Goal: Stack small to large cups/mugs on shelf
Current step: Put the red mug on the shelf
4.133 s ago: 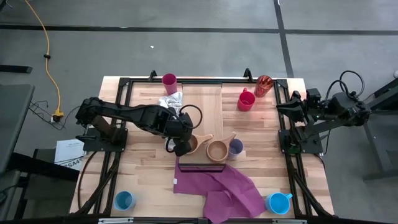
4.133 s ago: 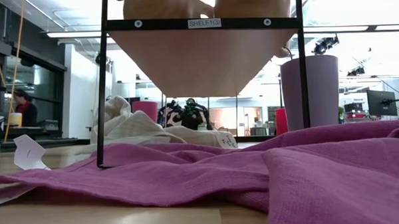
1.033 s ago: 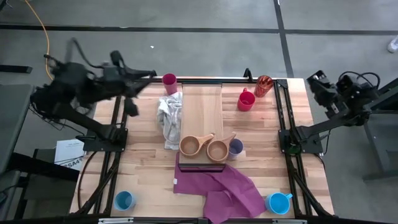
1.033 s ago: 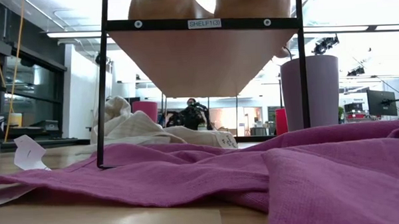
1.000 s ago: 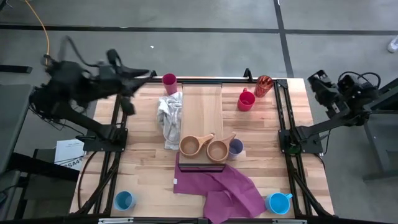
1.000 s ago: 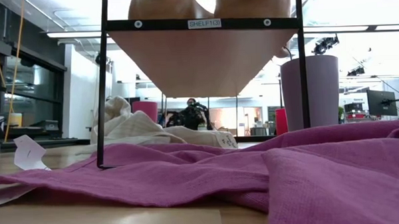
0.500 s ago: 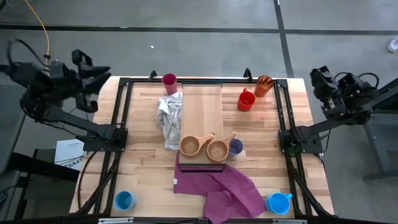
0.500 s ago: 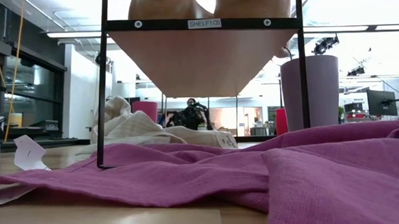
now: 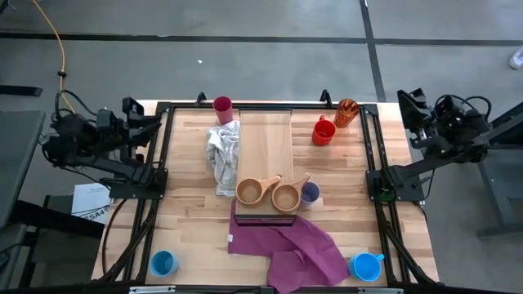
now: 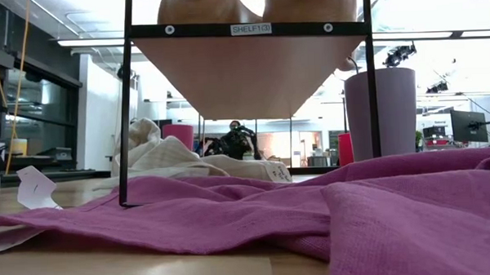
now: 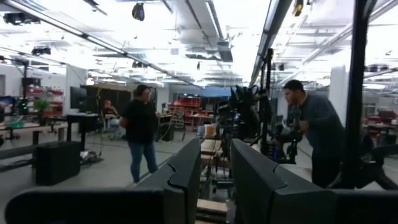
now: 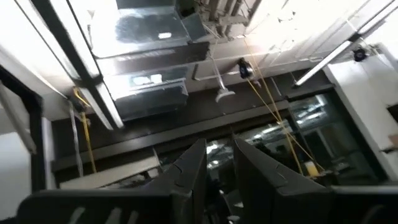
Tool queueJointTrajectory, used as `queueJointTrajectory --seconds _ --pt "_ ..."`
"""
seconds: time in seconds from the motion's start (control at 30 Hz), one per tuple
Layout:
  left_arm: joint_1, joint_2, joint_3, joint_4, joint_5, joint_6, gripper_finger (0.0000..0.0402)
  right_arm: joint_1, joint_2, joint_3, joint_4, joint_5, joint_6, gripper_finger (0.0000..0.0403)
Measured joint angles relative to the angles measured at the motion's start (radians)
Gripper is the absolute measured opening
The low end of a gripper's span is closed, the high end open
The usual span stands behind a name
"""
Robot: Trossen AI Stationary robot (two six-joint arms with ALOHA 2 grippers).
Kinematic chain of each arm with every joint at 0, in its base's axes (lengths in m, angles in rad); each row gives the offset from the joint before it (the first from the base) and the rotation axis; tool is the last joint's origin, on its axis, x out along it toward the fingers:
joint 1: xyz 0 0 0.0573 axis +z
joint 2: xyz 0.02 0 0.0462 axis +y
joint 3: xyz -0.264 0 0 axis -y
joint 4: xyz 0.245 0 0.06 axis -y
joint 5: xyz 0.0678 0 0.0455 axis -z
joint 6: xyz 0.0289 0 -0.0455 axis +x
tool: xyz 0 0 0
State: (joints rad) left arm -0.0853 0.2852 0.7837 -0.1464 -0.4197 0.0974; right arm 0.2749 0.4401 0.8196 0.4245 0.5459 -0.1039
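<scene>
Both grippers sit up high, holding nothing. Left gripper (image 9: 140,124) hangs over the table's left edge near the far corner, its fingers (image 11: 186,171) parted by a narrow gap, aimed across the room where two people stand. Right gripper (image 9: 407,102) is raised past the table's right edge, near the far right corner, its fingers (image 12: 189,171) likewise a slit apart and tilted up at the ceiling.

Between them the table (image 9: 188,212) lies uncovered by the arms. Shelf (image 9: 265,151) runs down the middle from the far edge toward the near side, its dark frame (image 10: 245,28) at the near end. Two wooden cups (image 9: 249,191) sit side by side on that near end, touching or nearly so; the far stretch of plank is bare. Lavender tumbler (image 9: 310,193) stands just beside the shelf's right edge, next to the right wooden cup. White rag (image 9: 221,155) lies along the shelf's left edge. Magenta tumbler (image 9: 222,106) stands at the far edge, left of the shelf; red mug (image 9: 324,130) and orange tumbler (image 9: 346,112) stand right of it, near the far right corner. Purple cloth (image 9: 294,245) spreads from under the frame toward the near edge. Blue mugs occupy the near corners, left (image 9: 163,263) and right (image 9: 364,266).
</scene>
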Motion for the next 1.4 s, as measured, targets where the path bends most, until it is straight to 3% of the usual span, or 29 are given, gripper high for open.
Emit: queueJointTrajectory --seconds 0.23,0.5,0.7,0.8,1.03,1.4 --pt "0.0 -0.016 -0.099 0.085 -0.035 0.023 0.0078 0.0 0.021 0.0 -0.169 0.148 0.098 0.0073" --pt "0.0 -0.016 -0.267 0.358 -0.103 0.04 0.0078 0.0 0.024 0.0 -0.314 0.186 0.201 0.0073" --pt "0.0 -0.016 -0.379 0.589 -0.194 0.029 0.0078 0.0 0.025 0.0 -0.801 0.316 0.53 0.0073" --pt "0.0 -0.016 -0.392 0.641 -0.213 0.021 0.0078 0.0 0.026 0.0 -0.971 0.316 0.639 0.0073" --pt "0.0 -0.009 -0.392 0.629 -0.293 0.026 0.0078 -0.027 0.025 0.0 -1.143 0.284 0.651 0.0073" --pt "0.0 0.037 -0.393 0.622 -0.315 0.002 0.0078 -0.263 0.138 0.006 -1.251 0.015 0.602 0.0073"
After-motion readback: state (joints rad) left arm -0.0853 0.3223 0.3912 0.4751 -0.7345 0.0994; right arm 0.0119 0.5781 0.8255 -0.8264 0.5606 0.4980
